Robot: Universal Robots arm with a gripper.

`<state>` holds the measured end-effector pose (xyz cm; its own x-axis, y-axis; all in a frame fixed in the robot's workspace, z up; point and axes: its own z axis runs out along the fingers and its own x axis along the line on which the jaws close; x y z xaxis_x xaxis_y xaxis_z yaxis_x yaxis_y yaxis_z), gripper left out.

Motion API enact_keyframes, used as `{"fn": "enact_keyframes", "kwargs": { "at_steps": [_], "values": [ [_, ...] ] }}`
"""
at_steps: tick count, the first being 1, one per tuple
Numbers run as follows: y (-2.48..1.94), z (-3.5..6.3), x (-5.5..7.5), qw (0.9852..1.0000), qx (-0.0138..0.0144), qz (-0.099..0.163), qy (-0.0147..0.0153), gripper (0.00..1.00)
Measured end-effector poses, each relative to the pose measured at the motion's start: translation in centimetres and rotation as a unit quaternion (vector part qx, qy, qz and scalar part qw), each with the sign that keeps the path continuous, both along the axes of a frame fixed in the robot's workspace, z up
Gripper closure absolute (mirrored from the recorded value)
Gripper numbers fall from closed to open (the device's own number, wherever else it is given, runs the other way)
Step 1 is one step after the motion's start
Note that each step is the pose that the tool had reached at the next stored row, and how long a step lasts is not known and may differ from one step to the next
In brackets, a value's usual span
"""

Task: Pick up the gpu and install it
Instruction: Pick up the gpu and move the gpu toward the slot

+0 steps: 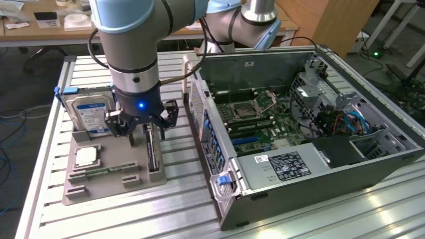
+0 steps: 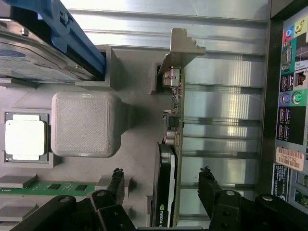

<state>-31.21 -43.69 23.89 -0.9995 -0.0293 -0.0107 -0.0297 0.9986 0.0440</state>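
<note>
Gripper (image 2: 161,172): spread wide, straddled gpu (image 2: 168,149) without contact | gpu location: on edge in grey holder tray (image 2: 137,159) slot, beside computer case (image 1: 319,194) | Risk: off-centre closing could have tipped thin card, jamming it.

We note wooden desk (image 1: 27,31) beyond worktop (image 1: 99,214) far edge; wooden cabinet (image 1: 332,20) near far corner; dark floor (image 1: 33,79), blue cables (image 1: 10,124) on it.
</note>
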Motion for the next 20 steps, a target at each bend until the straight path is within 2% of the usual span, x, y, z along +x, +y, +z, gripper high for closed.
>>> {"fn": "enact_keyframes", "kwargs": {
  "at_steps": [15, 20],
  "values": [
    [0.00, -1.72, 0.0, 1.0000, 0.0000, 0.000, -0.0001, 0.28],
    [0.00, -2.63, 0.0, 1.0000, 0.0001, 0.000, -0.0001, 0.28]
  ]
}}
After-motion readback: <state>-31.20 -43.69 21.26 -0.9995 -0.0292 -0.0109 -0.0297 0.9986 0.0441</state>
